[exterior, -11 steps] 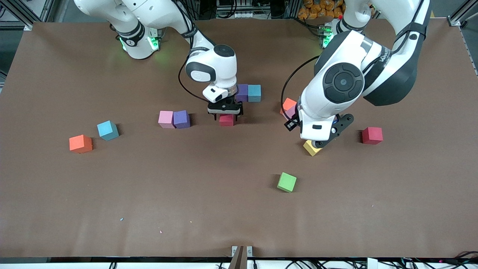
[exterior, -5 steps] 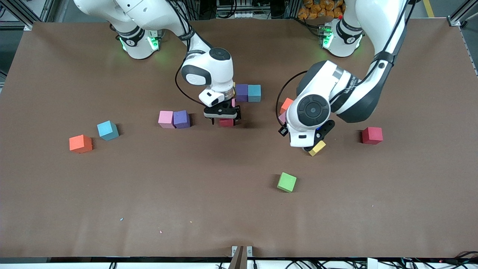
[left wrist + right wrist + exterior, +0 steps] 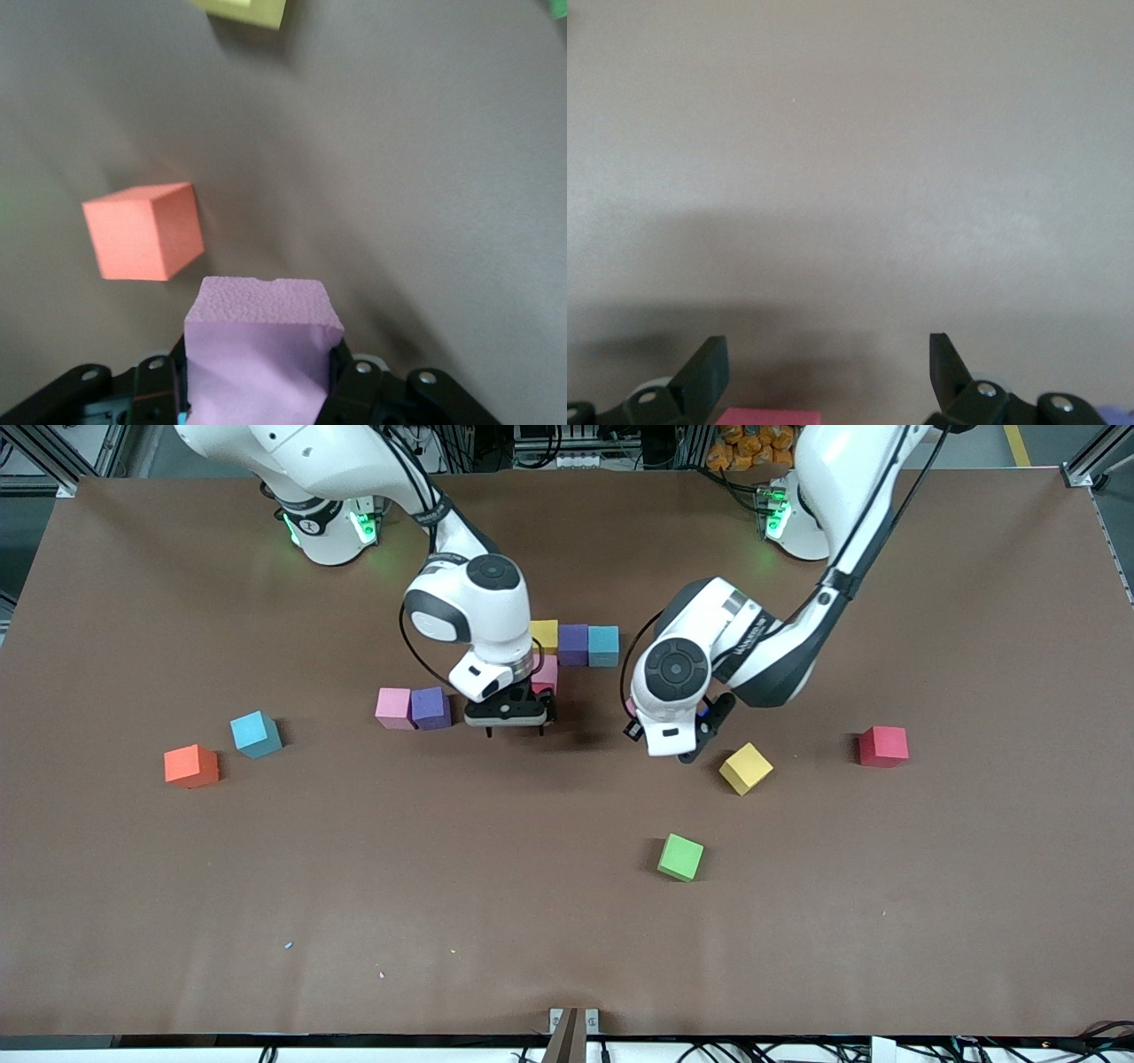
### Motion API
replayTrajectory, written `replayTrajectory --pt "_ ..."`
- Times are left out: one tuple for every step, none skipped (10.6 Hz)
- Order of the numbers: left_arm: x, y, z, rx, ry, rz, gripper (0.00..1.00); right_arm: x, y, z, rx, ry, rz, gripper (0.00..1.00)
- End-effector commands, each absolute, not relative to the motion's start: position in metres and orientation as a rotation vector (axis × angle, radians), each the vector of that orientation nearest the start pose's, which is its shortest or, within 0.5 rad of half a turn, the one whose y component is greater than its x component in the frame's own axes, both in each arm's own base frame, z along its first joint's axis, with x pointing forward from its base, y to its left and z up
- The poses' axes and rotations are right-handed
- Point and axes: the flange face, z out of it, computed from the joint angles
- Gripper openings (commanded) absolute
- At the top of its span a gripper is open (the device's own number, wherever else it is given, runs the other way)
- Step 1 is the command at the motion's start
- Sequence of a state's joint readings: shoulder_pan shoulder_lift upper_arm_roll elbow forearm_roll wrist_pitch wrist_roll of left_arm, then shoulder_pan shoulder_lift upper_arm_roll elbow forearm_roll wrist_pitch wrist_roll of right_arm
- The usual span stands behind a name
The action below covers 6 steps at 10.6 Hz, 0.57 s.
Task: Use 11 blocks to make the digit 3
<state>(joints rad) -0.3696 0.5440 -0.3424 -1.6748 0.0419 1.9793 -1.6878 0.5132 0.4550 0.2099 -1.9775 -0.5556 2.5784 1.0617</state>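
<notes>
The left jaws are clenched on a pink block (image 3: 257,354), pinching two opposite faces, with its end standing proud of the tips. It hangs over the desk (image 3: 532,921). The block looks like light foam with a grainy skin, so it should give a little rather than slip. The flat opposite faces, taken at the centre, are the place to hold it so it does not twist. Just under these jaws an orange block (image 3: 142,232) sits on the desk, apart from the held one. Farther out lie a yellow block (image 3: 745,768), then a green block (image 3: 680,857) and a lone red block (image 3: 882,746).

The right jaws stand released and wide, low over the desk, with the edge of a red block (image 3: 766,414) showing beneath them. Just beside them is a second pink block (image 3: 545,673), which meets a row of yellow (image 3: 544,635), purple (image 3: 573,644) and blue (image 3: 603,646). Toward the right arm's end sits a pink-purple pair (image 3: 412,708). The right arm crowds the figure, and I judge it the main obstacle to setting the held block down there.
</notes>
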Motion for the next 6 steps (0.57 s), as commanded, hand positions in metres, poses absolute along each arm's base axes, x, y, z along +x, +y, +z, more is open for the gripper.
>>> replayTrajectory --pt "0.496 -0.420 0.269 -2.554 -1.616 0.267 0.00 0.466 0.390 0.255 -3.163 -0.272 -0.418 1.00" --pt "0.494 -0.423 0.260 -2.544 -1.672 0.260 0.00 0.464 0.371 0.250 -3.187 -0.336 -0.389 1.00" --pt "0.497 -0.427 0.250 -2.552 -1.719 0.260 0.00 0.455 0.360 0.245 -3.203 -0.359 -0.364 1.00" --pt "0.489 -0.440 0.243 -2.545 -1.764 0.256 0.00 0.447 0.353 0.240 -3.217 -0.364 -0.338 1.00" --pt "0.480 -0.453 0.232 -2.512 -1.816 0.243 0.00 0.450 0.345 0.247 -3.219 -0.378 -0.350 1.00" --pt "0.480 -0.456 0.229 -2.479 -1.861 0.179 0.00 0.456 0.334 0.252 -3.224 -0.423 -0.353 1.00"
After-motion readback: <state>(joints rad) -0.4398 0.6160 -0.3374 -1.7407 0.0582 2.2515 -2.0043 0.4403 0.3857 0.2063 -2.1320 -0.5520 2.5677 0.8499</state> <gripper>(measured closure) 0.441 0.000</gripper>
